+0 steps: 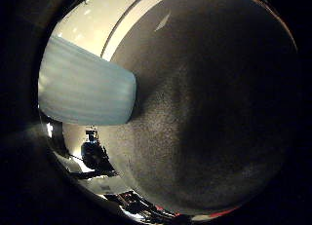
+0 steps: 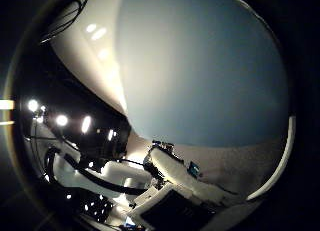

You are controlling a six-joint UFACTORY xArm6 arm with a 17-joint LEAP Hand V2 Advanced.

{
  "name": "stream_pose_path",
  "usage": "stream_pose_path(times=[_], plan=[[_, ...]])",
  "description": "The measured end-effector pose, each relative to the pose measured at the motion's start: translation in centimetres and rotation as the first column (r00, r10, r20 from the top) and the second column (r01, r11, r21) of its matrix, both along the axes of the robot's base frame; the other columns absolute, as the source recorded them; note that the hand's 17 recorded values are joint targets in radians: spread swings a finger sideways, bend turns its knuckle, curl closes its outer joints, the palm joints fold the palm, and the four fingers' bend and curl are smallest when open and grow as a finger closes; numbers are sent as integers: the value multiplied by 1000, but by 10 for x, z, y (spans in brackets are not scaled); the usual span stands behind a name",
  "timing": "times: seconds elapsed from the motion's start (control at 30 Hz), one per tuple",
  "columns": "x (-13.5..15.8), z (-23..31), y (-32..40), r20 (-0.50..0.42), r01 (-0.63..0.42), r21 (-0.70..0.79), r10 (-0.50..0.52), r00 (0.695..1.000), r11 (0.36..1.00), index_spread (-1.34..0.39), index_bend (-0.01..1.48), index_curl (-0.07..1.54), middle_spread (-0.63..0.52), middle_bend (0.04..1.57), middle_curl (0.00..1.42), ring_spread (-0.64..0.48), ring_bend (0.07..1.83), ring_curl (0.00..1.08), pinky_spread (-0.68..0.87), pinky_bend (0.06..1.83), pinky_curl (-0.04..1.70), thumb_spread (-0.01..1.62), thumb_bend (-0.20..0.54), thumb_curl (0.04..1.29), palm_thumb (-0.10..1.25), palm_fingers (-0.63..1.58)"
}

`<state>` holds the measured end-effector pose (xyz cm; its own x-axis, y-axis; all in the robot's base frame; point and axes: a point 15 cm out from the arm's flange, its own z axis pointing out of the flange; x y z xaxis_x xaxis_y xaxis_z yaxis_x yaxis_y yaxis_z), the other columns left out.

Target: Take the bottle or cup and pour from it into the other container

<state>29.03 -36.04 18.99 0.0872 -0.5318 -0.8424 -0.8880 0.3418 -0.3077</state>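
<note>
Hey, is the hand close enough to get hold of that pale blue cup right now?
Probably yes. The pale blue cup fills much of the thumb side view, so it sits right against the palm, and nothing shows between them. Whether the hand's fingers are already round it cannot be seen.

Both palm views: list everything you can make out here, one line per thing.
cup: one, pale blue with faint ridges, close to the palm, lying across the little finger side view; it is probably also the broad pale blue surface filling the thumb side view.
mat: one, dark grey and grainy, beside the cup, filling most of the little finger side view.
table: one, white, showing past the mat's edge.
second container: not visible in either view.
hand: one, white and black parts at the edge of the thumb side view; finger pose not readable.
</note>
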Motion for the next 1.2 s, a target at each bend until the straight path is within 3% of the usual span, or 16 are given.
stream_pose_path(times=[0.27, 0.57, 0.8, 0.93, 1.2], plan=[[5, 6, 19, 4, -57, 42, 57, 998, 997, -147, 165, 297, 60, 326, 336, 83, 546, 215, 339, 467, 218, 977, -25, 301, 484, 290], [3, 5, 33, -23, -112, 71, 114, 993, 991, -186, 172, 297, 7, 462, 380, -13, 781, 265, 129, 472, 190, 997, -19, 314, 567, 557], [-1, 3, 42, -58, -157, 79, 162, 985, 984, -302, 216, 359, -122, 679, 493, -168, 978, 365, -265, 762, 211, 1020, -12, 364, 688, 1029], [0, 6, 49, -54, -178, 98, 184, 981, 979, -347, 302, 452, -151, 779, 565, -190, 1026, 421, -421, 883, 269, 1008, -19, 402, 734, 1125], [-3, 14, 56, -42, -206, 140, 214, 976, 968, -393, 510, 683, -172, 960, 688, -225, 1152, 531, -439, 1061, 416, 946, -22, 477, 786, 1082]])
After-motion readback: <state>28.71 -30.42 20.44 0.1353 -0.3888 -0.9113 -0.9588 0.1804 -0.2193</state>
